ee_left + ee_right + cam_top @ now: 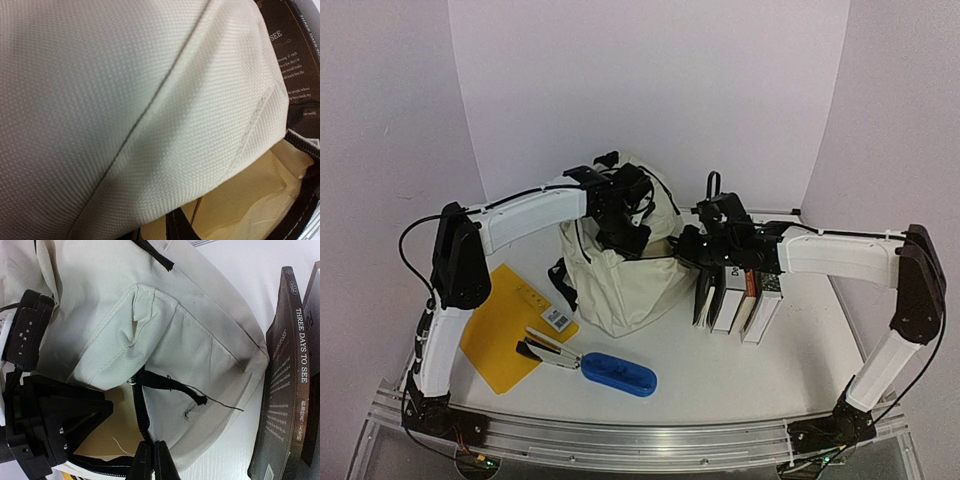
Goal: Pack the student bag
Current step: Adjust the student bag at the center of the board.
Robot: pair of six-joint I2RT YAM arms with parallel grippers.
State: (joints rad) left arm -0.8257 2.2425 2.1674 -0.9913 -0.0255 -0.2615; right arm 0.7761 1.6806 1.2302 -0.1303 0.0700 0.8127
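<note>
Two arms are engaged at the mouth of the large cream fabric backpack with black straps, which stands mid-counter between a flat yellow folder and a row of upright books. The right fingers are pressed together, apparently pinching the black zipper edge. The left fingers are buried against the fabric; their gap cannot be told. Opening the bag is judged the step in hand. Next, the rim must be held wide while one arm is freed for loading.

Mid-table: large cream fabric backpack w/ black straps & zip trim — upright, slightly slumped, top unzipped, tan interior showing.
</note>
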